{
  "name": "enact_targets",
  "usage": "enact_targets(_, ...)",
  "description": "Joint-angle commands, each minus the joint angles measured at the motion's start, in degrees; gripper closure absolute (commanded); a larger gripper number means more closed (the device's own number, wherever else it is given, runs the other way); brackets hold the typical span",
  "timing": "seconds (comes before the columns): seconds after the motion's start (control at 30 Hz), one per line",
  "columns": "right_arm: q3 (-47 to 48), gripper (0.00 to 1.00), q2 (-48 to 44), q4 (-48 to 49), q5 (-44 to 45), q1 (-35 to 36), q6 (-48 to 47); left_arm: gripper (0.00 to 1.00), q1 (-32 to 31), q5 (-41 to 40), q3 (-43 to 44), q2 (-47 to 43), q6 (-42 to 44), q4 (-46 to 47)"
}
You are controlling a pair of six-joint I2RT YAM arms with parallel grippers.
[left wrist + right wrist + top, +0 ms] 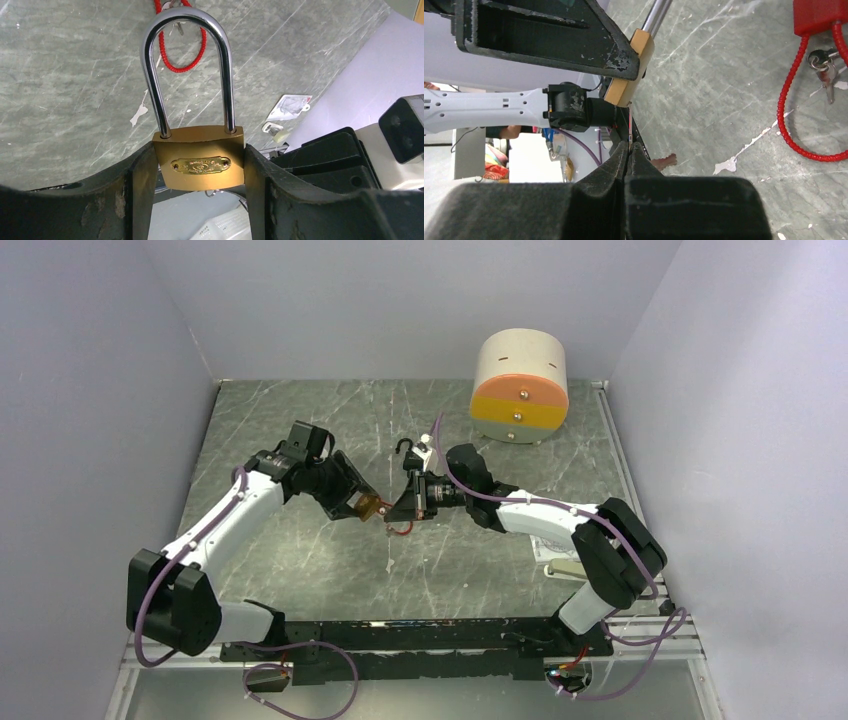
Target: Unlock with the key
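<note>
A brass padlock [200,165] with a closed steel shackle [152,90] is held by its body between the fingers of my left gripper [200,150], above the table. In the top view the padlock [370,506] sits mid-table between both grippers. My right gripper [629,146] is shut on a thin key [629,125], seen edge-on and reaching up to the underside of the padlock [630,70]. A small key ring [215,193] shows just under the padlock. In the top view my right gripper [398,508] is right next to my left gripper [360,504].
A red cable lock [819,15] with a red cord [784,110] and a bunch of keys [824,75] lies on the marble table [300,560]. A round beige, orange and yellow drawer box [520,385] stands at the back right. Grey walls enclose the table.
</note>
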Motion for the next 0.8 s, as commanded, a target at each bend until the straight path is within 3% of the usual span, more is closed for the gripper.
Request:
enact_targets(0.0, 0.41, 1.00, -0.88, 7.72, -2.56, 0.12, 0.45, 0.69, 0.21, 1.07, 0.59, -2.56, -1.05, 1.48)
enact_targets(0.13, -0.84, 1.00, -1.85, 10.89, -3.57, 0.10, 1.34, 0.69, 0.23, -1.15, 0.99, -3.31, -0.91, -0.51)
enact_targets(0.77, 1.73, 1.00, 0.02, 7.22, -5.20, 0.81, -1.23, 0.70, 0.96, -2.26, -0.93, -5.06, -3.55, 0.99)
